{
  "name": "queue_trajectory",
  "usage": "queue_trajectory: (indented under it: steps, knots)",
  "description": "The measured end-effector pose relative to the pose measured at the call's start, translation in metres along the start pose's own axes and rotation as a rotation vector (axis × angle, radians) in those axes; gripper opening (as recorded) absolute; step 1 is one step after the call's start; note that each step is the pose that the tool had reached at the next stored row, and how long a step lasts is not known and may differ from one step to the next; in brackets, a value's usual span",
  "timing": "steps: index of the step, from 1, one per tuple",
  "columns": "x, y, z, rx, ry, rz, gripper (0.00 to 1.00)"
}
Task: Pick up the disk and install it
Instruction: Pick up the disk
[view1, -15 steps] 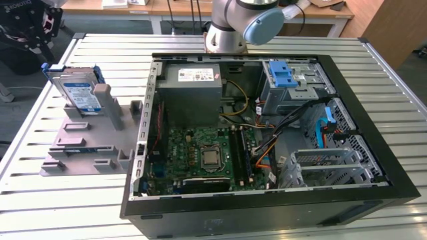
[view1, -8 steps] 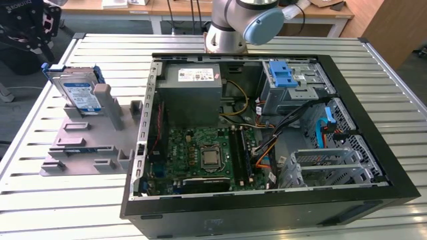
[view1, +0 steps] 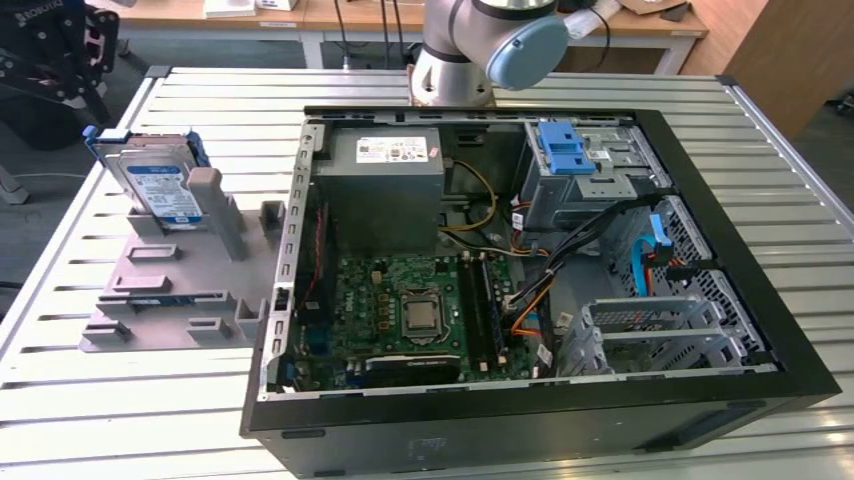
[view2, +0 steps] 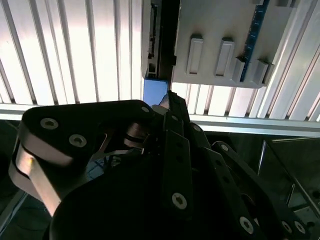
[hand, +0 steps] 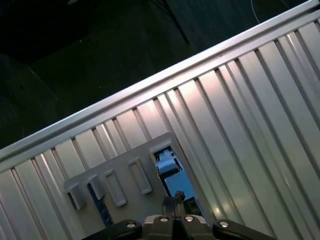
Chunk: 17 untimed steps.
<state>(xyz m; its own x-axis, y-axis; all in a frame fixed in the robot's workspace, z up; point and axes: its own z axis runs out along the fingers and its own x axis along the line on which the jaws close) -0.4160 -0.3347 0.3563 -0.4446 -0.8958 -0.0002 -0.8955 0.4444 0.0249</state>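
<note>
The disk (view1: 158, 185) stands upright in a grey holder (view1: 160, 290) on the slatted table, at the exterior view's left of the open computer case (view1: 694, 300). It has a white-and-blue label and a blue carrier frame. In the first wrist view my gripper (hand: 175, 200) hangs above the holder (hand: 120, 182), fingers together and empty, with the disk (hand: 170, 170) just beyond the tips. The second wrist view shows the gripper (view2: 167, 97) pointing at the blue carrier edge (view2: 155, 90) beside the holder (view2: 220, 30). There is a gap between gripper and disk.
Inside the case sit a grey power-supply box (view1: 387, 190), a motherboard (view1: 414, 310), loose cables, and a grey drive bay with a blue latch (view1: 587, 160). The arm's base (view1: 461, 60) rises behind the case. The table edge (hand: 150, 85) runs close to the holder.
</note>
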Motion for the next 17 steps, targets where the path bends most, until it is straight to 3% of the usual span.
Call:
queue_trajectory:
  steps: [17]
  knots:
    - [0.0000,0.0000,0.0008,0.0059,0.0029,-0.231,0.11]
